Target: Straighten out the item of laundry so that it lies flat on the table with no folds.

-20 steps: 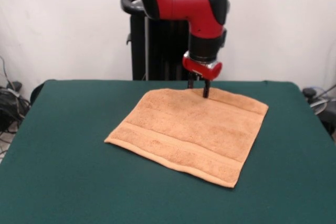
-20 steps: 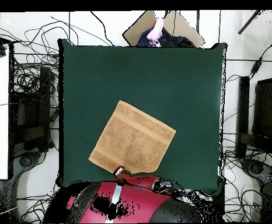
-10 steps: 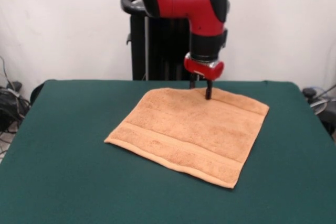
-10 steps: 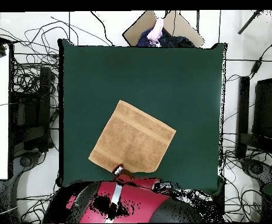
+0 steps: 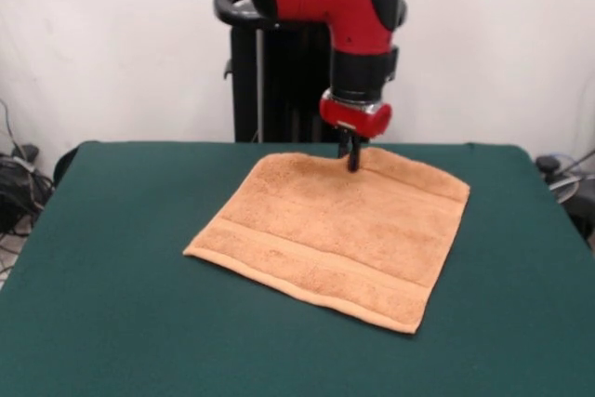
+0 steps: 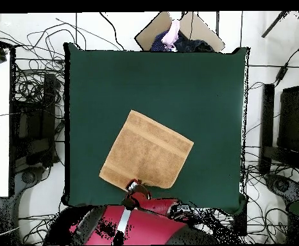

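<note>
Already the orange-tan terry towel [image 5: 330,232] looks spread out on the green felt table [image 5: 102,323], and the risk now lies in undoing that. Nearest the front camera, its lower corner [image 5: 406,327] and the woven band stripe [image 5: 316,258] along the near hem lie smooth, with bare felt all round. Across the middle the pile shows no ridge or tuck, and the overhead view gives a four-sided outline with the corner right of the gripper cut off, turned at an angle to the table's edges. At the far hem, the gripper [image 5: 352,157] comes down on the cloth, or just at its surface, close to the table's far edge. The fingers read as two dark stems close together there, so I cannot tell whether they are pinching the hem or merely pressed together above it. If they do grip cloth, a straight lift would tent that edge and drop a new fold. A sideways drag could pull the far corner [image 5: 462,191] inward, or draw the towel off the table's far side.
</note>
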Robot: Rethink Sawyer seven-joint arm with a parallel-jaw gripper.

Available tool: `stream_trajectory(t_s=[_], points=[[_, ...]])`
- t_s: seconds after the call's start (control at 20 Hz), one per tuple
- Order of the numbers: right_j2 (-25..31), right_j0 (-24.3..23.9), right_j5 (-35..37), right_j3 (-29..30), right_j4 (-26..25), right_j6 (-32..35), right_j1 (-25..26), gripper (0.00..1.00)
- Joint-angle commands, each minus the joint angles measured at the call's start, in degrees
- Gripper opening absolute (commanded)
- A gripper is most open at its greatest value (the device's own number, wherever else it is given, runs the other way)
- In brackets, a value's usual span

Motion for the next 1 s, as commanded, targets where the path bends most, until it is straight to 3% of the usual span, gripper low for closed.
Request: stream_trajectory(t_s=[0.05,0.25,0.6,0.75,1.0], points=[[2.43,-0.99,6.36,-4.59,3.57,3.90,-1.92,0.00],[5.43,-3.45,17.64,-5.73,3.04,-0.09,-3.30,0.00],[11.97,-7.44,52.76,-3.26,13.90,0.96,-7.08,0.00],[12.75,-7.46,61.53,-5.87,15.49,-0.06,-5.98,0.00],[14.52,-7.88,59.37,-6.19,16.97,0.00,-3.30,0.00]])
